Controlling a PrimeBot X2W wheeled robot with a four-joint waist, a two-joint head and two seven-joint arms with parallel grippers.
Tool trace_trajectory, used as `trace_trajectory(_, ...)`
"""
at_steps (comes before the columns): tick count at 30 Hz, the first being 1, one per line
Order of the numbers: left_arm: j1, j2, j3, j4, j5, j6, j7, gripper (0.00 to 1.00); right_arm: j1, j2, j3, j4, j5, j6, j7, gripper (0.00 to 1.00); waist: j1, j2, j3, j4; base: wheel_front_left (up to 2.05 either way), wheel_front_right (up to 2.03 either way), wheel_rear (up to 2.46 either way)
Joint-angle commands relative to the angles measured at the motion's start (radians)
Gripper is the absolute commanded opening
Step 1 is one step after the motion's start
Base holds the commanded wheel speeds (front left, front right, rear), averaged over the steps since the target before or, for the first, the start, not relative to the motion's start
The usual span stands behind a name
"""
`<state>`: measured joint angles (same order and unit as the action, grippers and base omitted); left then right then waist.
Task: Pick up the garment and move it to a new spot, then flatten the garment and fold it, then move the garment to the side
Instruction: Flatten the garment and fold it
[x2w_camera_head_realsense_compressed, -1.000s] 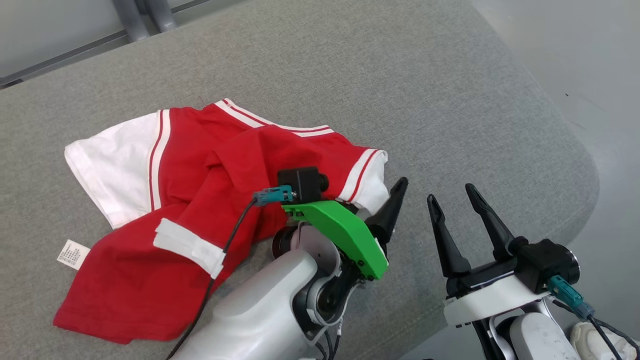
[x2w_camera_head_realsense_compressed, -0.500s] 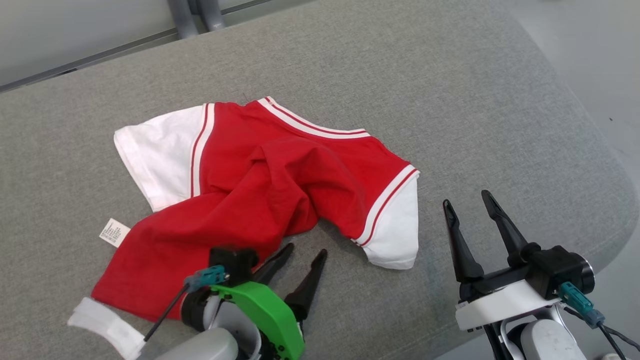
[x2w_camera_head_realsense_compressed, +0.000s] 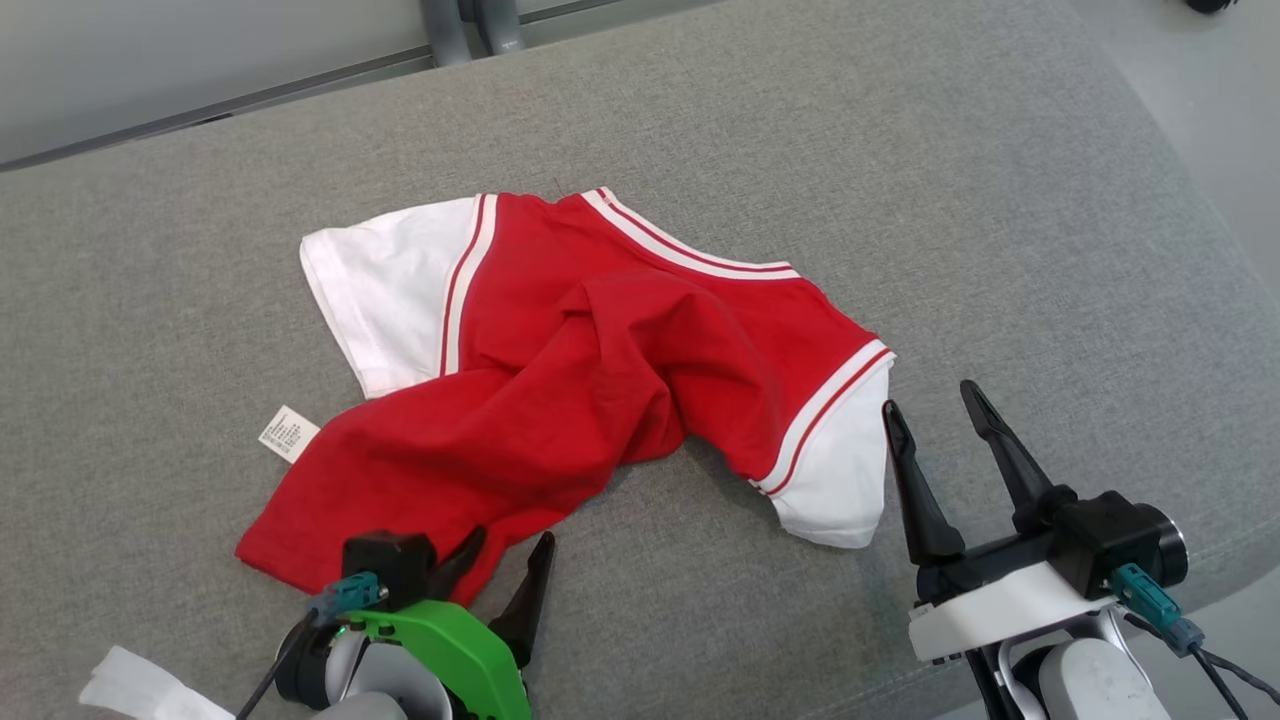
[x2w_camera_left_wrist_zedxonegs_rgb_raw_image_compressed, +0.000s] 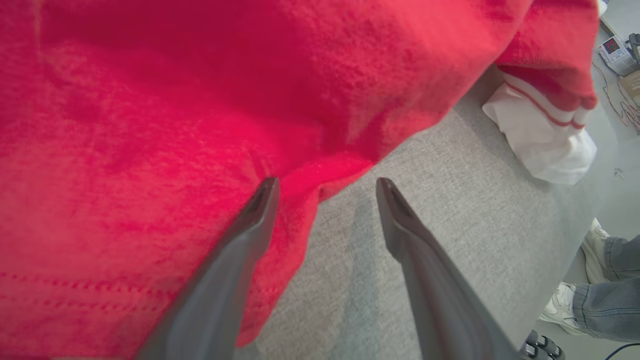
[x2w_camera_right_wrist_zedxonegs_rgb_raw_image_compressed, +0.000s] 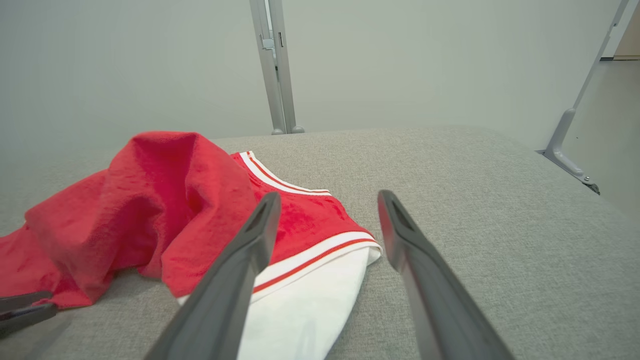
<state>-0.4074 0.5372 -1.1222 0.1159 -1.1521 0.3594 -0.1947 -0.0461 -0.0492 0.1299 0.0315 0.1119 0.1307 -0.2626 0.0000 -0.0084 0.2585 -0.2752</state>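
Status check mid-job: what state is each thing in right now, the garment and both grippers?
Garment: crumpled, unfolded, lying loose on the grey cushion.
Care label: sticking out at the garment's left edge.
Left gripper: open, at the garment's near edge, holding nothing.
Right gripper: open, beside the white sleeve, holding nothing.

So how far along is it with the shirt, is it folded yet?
Done: nothing I can confirm; the garment lies crumpled and unfolded on the grey cushion, held by neither arm. In hand: the left gripper, jaws open, sits at the near red hem; the right gripper, jaws open, is beside the white sleeve. Left: flattening, folding, moving it aside.
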Motion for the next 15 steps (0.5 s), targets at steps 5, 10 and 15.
trace_trajectory(5,-0.014,-0.022,0.011,0.11,-0.001,-0.006,-0.011,1.0,-0.009,-0.002,0.004,0.001,-0.01,0.0,-0.004,1.0,0.0,0.0084,0.01,0.007,0.0,0.0,0.0)
trace_trajectory(10,-0.029,-0.017,0.002,0.17,0.008,-0.038,-0.003,0.0,-0.01,-0.002,0.007,0.002,-0.011,0.0,-0.004,1.0,0.0,0.0084,0.009,0.006,0.0,0.0,0.0)
trace_trajectory(15,-0.026,0.037,0.005,0.089,-0.005,-0.057,0.024,0.0,0.006,-0.002,-0.002,0.003,-0.011,0.0,-0.004,1.0,0.0,0.0084,-0.002,0.008,0.0,0.0,0.0)
